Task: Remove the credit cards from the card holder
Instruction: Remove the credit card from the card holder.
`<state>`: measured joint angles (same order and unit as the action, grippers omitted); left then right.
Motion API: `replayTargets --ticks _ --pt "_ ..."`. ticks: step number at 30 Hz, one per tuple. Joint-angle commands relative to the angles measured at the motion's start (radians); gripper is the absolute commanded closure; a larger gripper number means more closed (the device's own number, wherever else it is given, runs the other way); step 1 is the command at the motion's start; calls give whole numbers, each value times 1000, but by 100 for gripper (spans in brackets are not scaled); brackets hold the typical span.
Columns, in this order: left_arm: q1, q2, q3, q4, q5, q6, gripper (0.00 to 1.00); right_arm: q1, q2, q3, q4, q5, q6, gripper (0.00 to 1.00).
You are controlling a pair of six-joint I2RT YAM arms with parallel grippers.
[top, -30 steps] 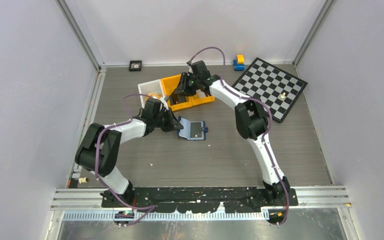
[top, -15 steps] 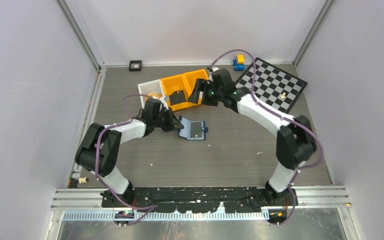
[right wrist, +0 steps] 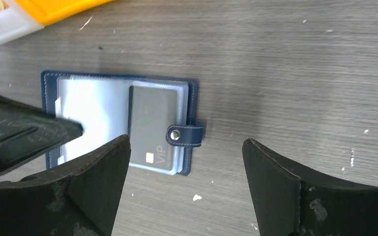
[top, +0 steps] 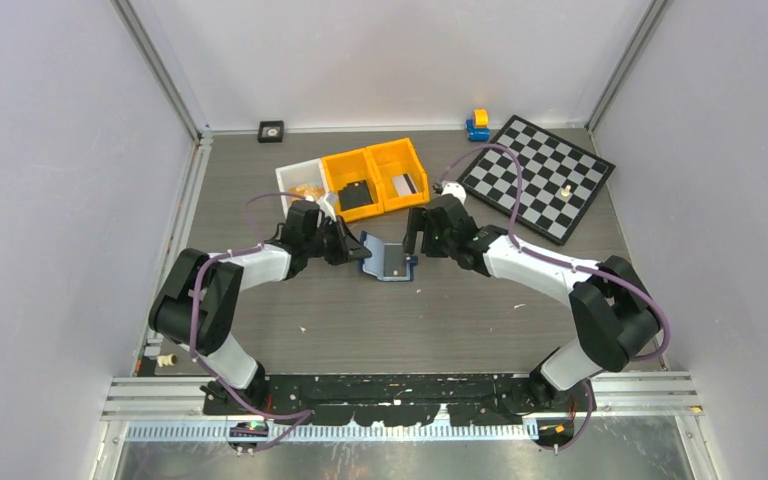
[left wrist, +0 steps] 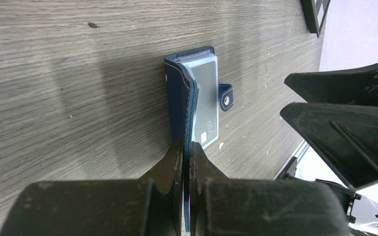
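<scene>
The navy card holder (top: 388,262) lies open on the table, its pale blue pockets (right wrist: 93,105) facing up. A dark grey credit card (right wrist: 150,123) marked VIP sits in the right pocket, under the snap tab (right wrist: 186,134). My left gripper (left wrist: 187,145) is shut on the holder's left flap (left wrist: 182,93) and holds it raised. My right gripper (right wrist: 186,142) hangs open just above the holder's tab side, with nothing between its fingers. A dark card (top: 357,195) lies in the left orange bin and another card (top: 404,184) in the right one.
Two orange bins (top: 375,165) and a white bin (top: 295,178) stand behind the holder. A chessboard (top: 538,175) lies at the back right, with a blue and yellow toy (top: 477,124) just left of its back corner. A small black square (top: 271,130) sits by the back wall.
My right gripper opened wide and moved from over the orange bins down to the holder. A card now shows in the right orange bin. The left gripper stayed shut on the flap.
</scene>
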<state>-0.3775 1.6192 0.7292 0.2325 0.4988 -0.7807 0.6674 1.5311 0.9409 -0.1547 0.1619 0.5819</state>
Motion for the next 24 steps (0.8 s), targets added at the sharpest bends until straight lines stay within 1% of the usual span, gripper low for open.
replayTargets --ticks 1,5,7,10,12,14,16,19,22,24 --pt "0 -7 2 61 28 -20 100 0 -6 17 44 131 28 10" --pt "0 -2 2 63 22 -22 100 -1 -3 5 53 119 52 7" --pt "0 5 -11 103 34 -42 100 -1 7 15 41 137 60 7" --pt "0 14 -30 170 53 -74 100 0 12 21 5 237 96 2" --pt "0 22 -32 191 66 -89 100 0 -7 -24 62 275 99 1" --pt "0 28 -32 202 74 -98 100 0 -26 -67 133 272 94 1" --pt "0 32 -33 203 75 -98 100 -2 -25 -56 105 263 101 0" --pt "0 30 -31 191 70 -93 100 -2 -13 -8 14 227 79 0" --pt "0 27 -25 165 57 -77 100 -2 -9 -26 55 165 62 0" --pt "0 25 -21 146 45 -68 100 -3 0 -34 72 125 60 3"
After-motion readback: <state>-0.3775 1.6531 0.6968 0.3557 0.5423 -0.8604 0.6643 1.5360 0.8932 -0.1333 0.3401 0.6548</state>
